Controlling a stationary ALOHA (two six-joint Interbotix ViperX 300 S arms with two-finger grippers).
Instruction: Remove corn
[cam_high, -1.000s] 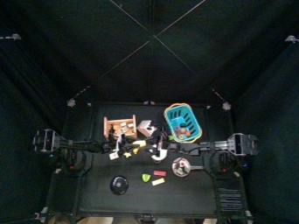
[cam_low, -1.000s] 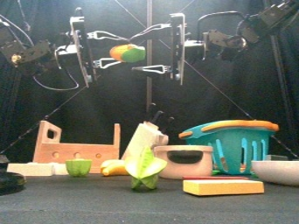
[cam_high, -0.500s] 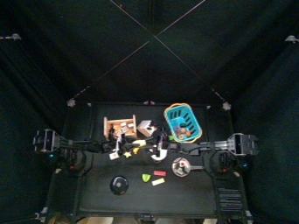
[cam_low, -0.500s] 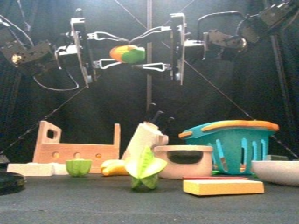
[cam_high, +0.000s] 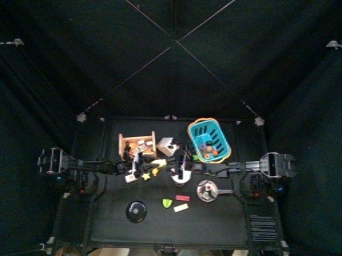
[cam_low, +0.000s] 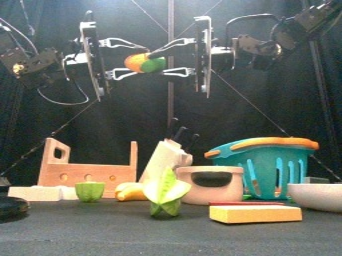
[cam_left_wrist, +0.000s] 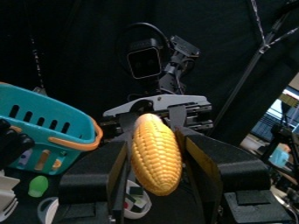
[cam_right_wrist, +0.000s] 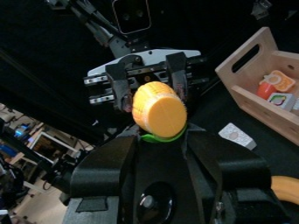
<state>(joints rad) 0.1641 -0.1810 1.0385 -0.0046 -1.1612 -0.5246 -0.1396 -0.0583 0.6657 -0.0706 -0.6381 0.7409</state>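
The corn (cam_low: 143, 63) hangs high above the table, held between both grippers. Its yellow end points to my left gripper (cam_low: 123, 60) and its green husk end to my right gripper (cam_low: 175, 57). In the left wrist view the yellow corn (cam_left_wrist: 155, 154) lies between my own two jaws, and the right gripper (cam_left_wrist: 158, 110) clamps its far tip. In the right wrist view the corn's round yellow end (cam_right_wrist: 158, 106) faces the camera above the green husk (cam_right_wrist: 162, 135), with the left gripper (cam_right_wrist: 143, 74) behind it.
On the table below stand a wooden crate (cam_low: 87, 165), a teal basket (cam_low: 261, 160), a grey bowl (cam_low: 211, 185), a green cup (cam_low: 90, 190), a banana (cam_low: 130, 190), a yellow block (cam_low: 254, 213) and a white bowl (cam_low: 321, 195).
The corn has turned slightly between the two grippers and looks a little smaller in the front view. Both arms stay at about the same height.
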